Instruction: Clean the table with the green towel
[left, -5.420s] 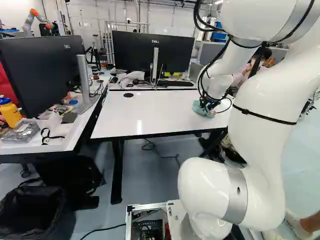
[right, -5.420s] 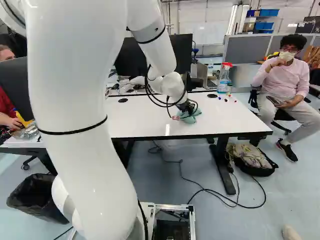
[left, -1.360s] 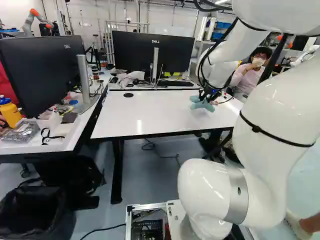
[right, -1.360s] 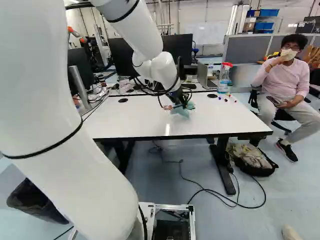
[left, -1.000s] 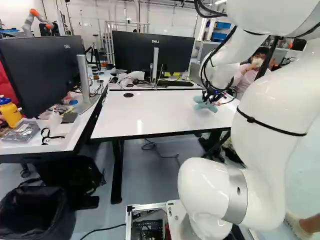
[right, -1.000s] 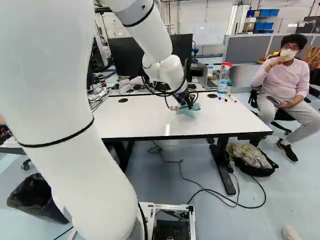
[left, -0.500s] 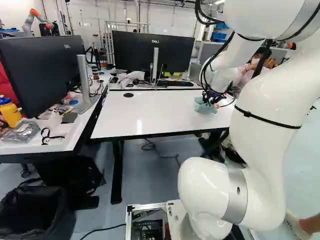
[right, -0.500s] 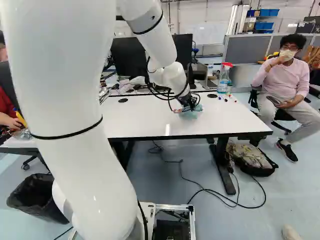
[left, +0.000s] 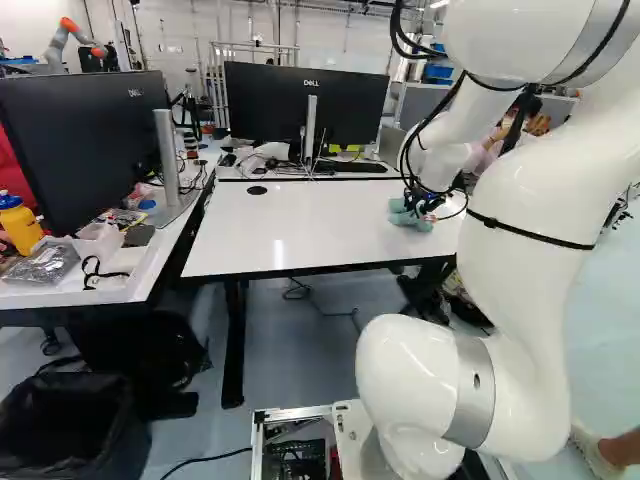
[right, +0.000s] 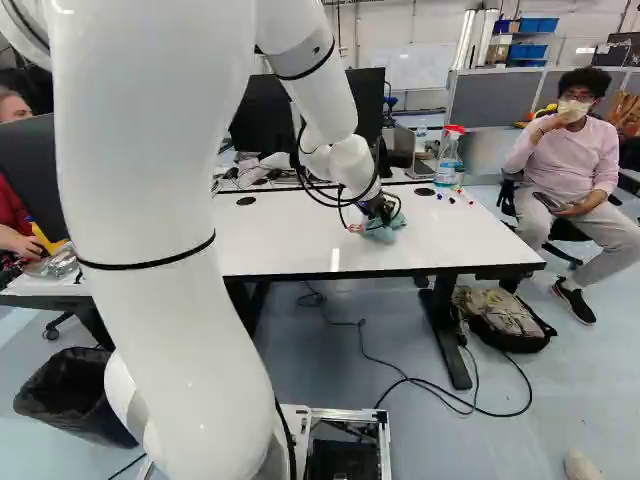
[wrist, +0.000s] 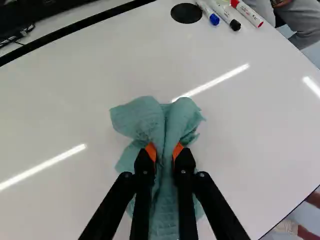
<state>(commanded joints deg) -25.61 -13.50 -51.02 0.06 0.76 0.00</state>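
Observation:
Low over the right part of the white table (left: 300, 230), the gripper (left: 423, 208) holds the green towel (left: 408, 216) in the left base view. The gripper (right: 378, 214) and towel (right: 384, 231) also show beyond the arm in the right base view. Seen from the wrist, the gripper (wrist: 164, 152) has its orange pads pinching the bunched towel (wrist: 145, 120) from two sides. Folds spread ahead of the fingers and beneath them, at the tabletop; whether every fold touches it I cannot tell.
Markers (wrist: 246, 12) lie by a black round cap (wrist: 186, 13) at the table's far right corner, near a spray bottle (right: 449, 155). Monitors (left: 305, 110) stand behind. A person (right: 570, 150) sits right of the table. Another robot (left: 75, 38) stands far back.
Over the last second my arm has swung across in both base views, and the gripper has shifted slightly towards the table's near edge, carrying the towel. The base has not moved.

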